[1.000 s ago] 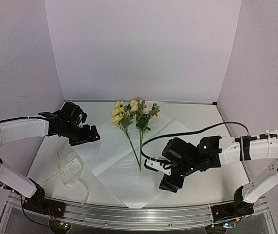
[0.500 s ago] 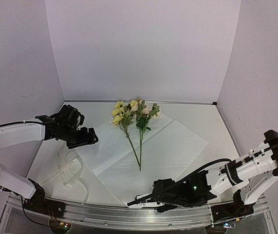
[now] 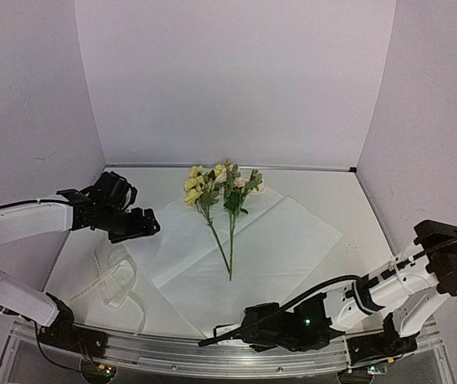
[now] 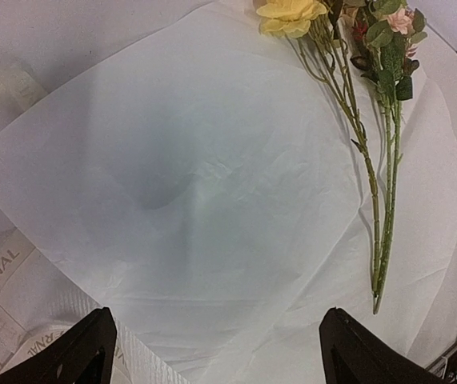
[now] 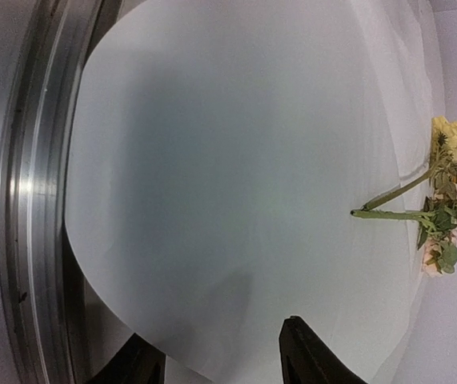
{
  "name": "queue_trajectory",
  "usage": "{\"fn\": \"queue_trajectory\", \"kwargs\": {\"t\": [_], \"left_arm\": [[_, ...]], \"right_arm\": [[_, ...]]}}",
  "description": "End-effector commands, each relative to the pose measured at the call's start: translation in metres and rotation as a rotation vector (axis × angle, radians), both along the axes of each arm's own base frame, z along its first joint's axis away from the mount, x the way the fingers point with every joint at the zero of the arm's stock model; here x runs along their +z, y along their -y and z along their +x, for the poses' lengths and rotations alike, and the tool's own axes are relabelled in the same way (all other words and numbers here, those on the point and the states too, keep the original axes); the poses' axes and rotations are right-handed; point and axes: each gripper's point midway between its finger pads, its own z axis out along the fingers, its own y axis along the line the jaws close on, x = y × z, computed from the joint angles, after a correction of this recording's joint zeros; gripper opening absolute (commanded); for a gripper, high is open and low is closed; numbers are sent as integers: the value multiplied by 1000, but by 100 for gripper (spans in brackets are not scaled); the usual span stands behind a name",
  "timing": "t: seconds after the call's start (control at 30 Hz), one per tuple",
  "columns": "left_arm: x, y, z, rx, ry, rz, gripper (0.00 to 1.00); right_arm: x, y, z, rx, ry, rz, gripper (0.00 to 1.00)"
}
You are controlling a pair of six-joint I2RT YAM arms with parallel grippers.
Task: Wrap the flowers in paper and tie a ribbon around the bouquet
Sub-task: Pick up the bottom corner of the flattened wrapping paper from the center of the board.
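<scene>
Here, left hand (image 4: 216, 352) wide beside the paper (image 3: 292, 240); right hand (image 5: 220, 358) low at its near edge (fingers (image 5: 308, 352) cropped, spread unclear).

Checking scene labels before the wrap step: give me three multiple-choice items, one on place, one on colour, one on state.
1. The ribbon lies: A) by the far wall B) left of the paper C) right of the paper.
2. The flowers are mostly: A) red B) blue C) pale yellow and cream.
3. The left pincer is: A) open, empty B) shut on the ribbon C) shut on a stem.
B: it loops beside the sheet's left corner. C: yellow heads at the far end. A: its fingers stand wide apart over the paper.
</scene>
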Motion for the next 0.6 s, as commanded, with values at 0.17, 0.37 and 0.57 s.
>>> {"fn": "queue_trajectory", "kwargs": {"t": [0.17,0.37,0.57], "left_arm": [[3,2,8,6,12,11,91],[12,4,10,3,23,6,91],[21,2,8,-1,39,0,91]], "right_arm": [[11,-18,3,-55,12,83,17],[27,-20,2,-76,-9,121,0],[50,-7,-15,-122,-160,125,0]]}}
